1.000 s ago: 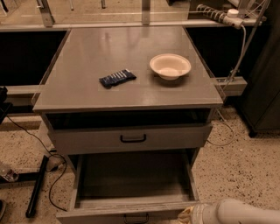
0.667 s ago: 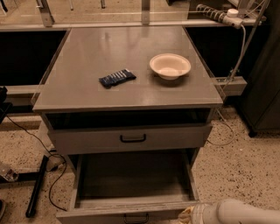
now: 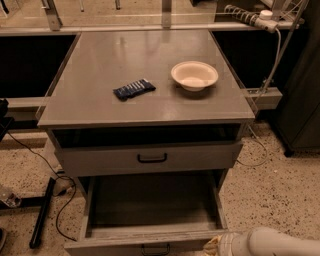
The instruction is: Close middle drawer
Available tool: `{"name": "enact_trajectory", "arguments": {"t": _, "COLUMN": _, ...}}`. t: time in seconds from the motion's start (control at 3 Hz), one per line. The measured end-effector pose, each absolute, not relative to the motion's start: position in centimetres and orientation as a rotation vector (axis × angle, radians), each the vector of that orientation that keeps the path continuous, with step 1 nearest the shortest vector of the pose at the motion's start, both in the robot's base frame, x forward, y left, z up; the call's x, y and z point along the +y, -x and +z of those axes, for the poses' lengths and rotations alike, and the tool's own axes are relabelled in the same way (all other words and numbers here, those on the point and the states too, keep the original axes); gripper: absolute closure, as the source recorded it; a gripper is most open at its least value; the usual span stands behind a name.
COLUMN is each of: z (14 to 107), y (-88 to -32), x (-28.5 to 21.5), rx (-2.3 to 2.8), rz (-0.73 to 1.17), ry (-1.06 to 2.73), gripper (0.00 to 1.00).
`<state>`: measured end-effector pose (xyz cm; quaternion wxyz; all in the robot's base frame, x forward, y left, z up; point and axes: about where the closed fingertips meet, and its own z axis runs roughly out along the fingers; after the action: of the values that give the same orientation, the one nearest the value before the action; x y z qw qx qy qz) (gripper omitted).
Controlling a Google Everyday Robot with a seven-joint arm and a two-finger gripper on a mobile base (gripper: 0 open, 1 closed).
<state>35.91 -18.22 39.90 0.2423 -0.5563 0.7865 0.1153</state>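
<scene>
Camera view, looking down at the front of a grey cabinet [image 3: 55, 150].

Surface [image 3: 125, 55]: grey, flat, faintly reflective. A cream bowl [image 3: 194, 75] sits upright right of centre. A dark blue packet [image 3: 134, 89] lies flat to the bowl's left, apart from it and slightly askew.

Upper drawer [image 3: 100, 160]: grey front with a small black bar handle. A dark gap runs between its top edge and the surface slab.

Middle drawer [image 3: 150, 210]: directly below the upper drawer and pulled far out toward the camera. Its deep grey box is exposed, with nothing seen inside. The flat front runs along the bottom edge of the view, and its black handle [image 3: 155, 248] is cut off there.

Tool [image 3: 216, 245]: low at the bottom right, just beside the right end of the middle drawer's front. Only a pale, yellowish tip shows. It is partly open and still opening. Cannot tell whether it holds anything or whether it touches the drawer. The white arm [image 3: 280, 242] leads from it to the right edge.

Surroundings: speckled floor [image 3: 280, 175]. A black bar [image 3: 42, 212] lies on the floor to the left. A power strip [image 3: 245, 14] with a trailing cable is at the upper right.
</scene>
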Motion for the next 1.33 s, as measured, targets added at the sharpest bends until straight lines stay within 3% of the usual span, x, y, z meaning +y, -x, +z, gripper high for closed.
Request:
{"name": "enact_trajectory", "arguments": {"t": 0.33, "z": 39.9, "y": -36.9, "x": -18.0, "rx": 2.128, "rz": 0.317, "ry": 1.530, "gripper": 0.12}}
{"name": "enact_trajectory", "arguments": {"t": 0.67, "z": 40.1, "y": -39.6, "x": -17.0, "rx": 2.055, "rz": 0.296, "ry": 1.557, "gripper": 0.00}}
{"name": "enact_trajectory", "arguments": {"t": 1.33, "z": 42.1, "y": -47.6, "x": -14.7, "rx": 1.887, "rz": 0.239, "ry": 1.631, "gripper": 0.42}}
